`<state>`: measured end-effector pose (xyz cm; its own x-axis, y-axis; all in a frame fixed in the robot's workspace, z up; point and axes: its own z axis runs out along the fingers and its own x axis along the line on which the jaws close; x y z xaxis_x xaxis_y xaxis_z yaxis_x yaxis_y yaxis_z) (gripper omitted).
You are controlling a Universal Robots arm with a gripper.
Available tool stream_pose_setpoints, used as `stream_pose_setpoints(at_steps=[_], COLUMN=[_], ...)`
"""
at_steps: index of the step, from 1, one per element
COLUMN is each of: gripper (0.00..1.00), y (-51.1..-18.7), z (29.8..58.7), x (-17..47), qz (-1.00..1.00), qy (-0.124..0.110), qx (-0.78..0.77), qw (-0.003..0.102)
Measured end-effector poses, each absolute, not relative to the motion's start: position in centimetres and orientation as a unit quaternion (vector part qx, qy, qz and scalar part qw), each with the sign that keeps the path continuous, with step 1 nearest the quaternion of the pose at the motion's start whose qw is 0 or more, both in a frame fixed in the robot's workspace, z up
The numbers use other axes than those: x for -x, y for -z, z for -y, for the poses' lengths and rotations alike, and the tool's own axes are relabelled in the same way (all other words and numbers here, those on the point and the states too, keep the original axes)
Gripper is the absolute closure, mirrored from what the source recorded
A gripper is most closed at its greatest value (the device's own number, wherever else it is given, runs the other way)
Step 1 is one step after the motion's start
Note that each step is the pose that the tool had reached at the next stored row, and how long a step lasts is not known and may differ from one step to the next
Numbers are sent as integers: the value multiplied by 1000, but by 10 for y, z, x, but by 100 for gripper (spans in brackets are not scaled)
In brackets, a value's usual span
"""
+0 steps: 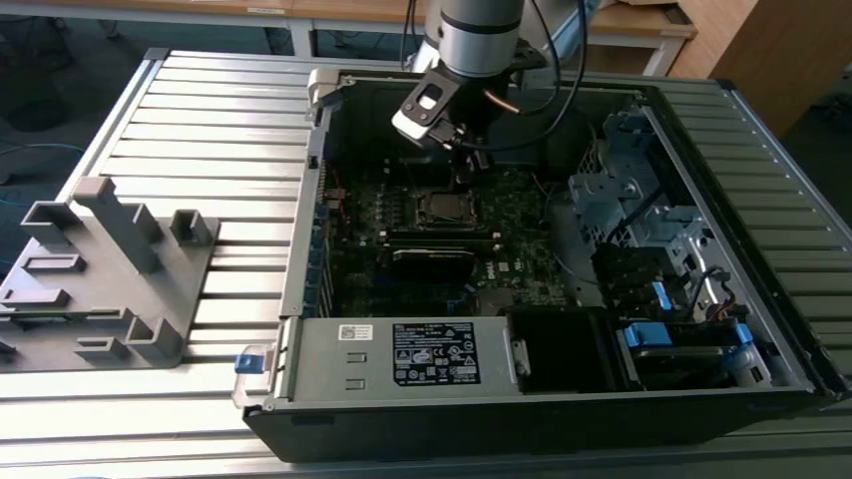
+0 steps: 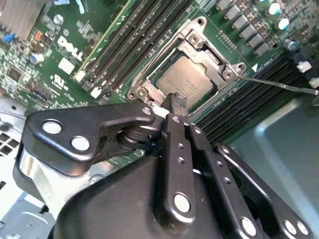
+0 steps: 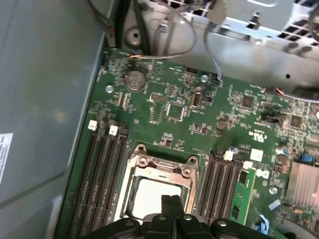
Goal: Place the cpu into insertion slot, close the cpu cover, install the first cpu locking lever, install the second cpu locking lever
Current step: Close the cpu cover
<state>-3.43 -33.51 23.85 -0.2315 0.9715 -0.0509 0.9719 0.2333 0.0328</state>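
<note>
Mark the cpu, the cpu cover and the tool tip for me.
Silver-grey square cpu chip (image 2: 188, 82), second wrist view: centre of metal top.
Silvery metal-frame cpu cover (image 3: 164, 168), first wrist view: bar beside the chip.
Black tool (image 2: 175, 100), second wrist view: its fingertips.

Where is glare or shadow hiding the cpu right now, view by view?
First wrist view: glare washes the cpu top pale. Second wrist view: the cpu is evenly lit, with the dark gripper in front of one edge. Exterior view: the computer case interior is in shadow, the insertion slot dim.
</note>
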Motion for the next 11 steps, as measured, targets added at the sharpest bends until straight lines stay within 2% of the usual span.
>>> stream_pose_setpoints(at_steps=[11], gripper=[90], y=[-238], z=[335], x=[34], qz=[-805], qy=[2], qx=[-593], qw=[30])
